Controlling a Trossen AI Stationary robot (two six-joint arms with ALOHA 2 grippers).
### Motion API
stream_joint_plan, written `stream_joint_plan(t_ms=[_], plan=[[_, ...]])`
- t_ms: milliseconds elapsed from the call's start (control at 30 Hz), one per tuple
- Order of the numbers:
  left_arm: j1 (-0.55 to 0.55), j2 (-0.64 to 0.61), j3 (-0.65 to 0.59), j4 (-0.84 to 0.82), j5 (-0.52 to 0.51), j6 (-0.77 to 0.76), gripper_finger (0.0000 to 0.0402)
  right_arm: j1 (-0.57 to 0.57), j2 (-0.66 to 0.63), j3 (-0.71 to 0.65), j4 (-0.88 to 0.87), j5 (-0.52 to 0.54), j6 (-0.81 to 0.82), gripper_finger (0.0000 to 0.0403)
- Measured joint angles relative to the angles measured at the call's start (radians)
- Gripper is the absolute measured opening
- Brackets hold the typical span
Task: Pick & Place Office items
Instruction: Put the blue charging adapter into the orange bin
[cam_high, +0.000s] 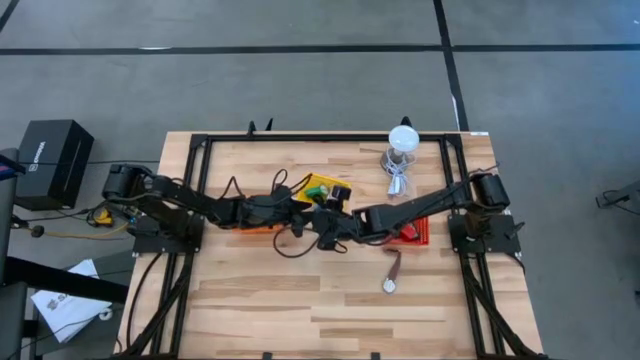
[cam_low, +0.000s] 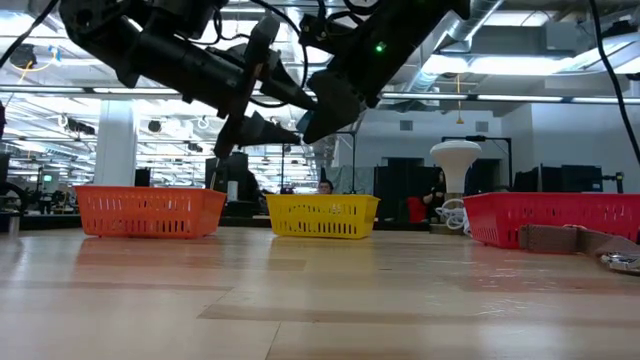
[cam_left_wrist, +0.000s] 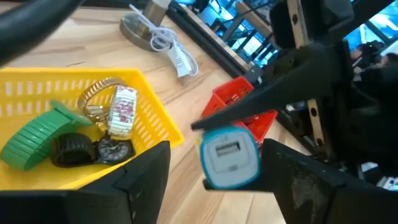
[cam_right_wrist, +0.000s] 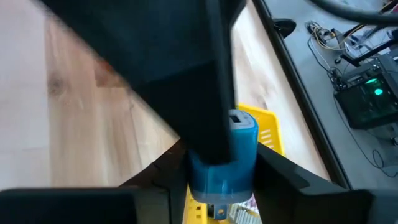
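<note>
A small blue-and-white plastic charger block (cam_left_wrist: 229, 157) is held mid-air at frame centre, pinched in the right claw (cam_left_wrist: 231, 134). The left claw (cam_left_wrist: 211, 180) is spread wide around it, apparently for a handover above the yellow plastic bin (cam_left_wrist: 152, 112), clear of the wooden worktop (cam_high: 300, 300).

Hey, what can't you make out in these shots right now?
High view: blue charger in the right end effector, facing the open left end effector, lost among crossing arms.
High view: orange bin contents, under the left arm.
Low view: yellow bin contents, behind its wall.
Right wrist view: tabletop, partly blocked by a blurred dark arm.
</note>
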Motion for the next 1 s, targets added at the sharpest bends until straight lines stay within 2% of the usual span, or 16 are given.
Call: stream_joint_plan(t_ms=[167,400,500,667,833,1000], plan=[[0.016,0.005,0.000,0.002,0.011,0.000,0.0255,-0.013,0.000,0.000,0.041,-0.003,-0.031,0.0151],[0.046,0.005,0.000,0.006,0.029,0.000,0.0242,-0.022,0.000,0.000,0.110,-0.049,-0.078,0.0126],[0.048,0.004,0.000,0.007,0.044,0.000,0.0225,-0.023,0.000,0.000,0.115,-0.049,-0.087,0.0130],[0.048,0.004,0.000,0.007,0.043,0.000,0.0180,-0.030,0.001,0.000,0.120,-0.051,-0.087,0.0163],[0.048,0.004,0.000,-0.004,0.041,0.000,0.0131,-0.027,0.001,0.000,0.123,-0.048,-0.087,0.0155],[0.048,0.004,0.000,-0.003,0.041,-0.001,0.0135,-0.026,0.001,0.000,0.115,-0.048,-0.087,0.0145]])
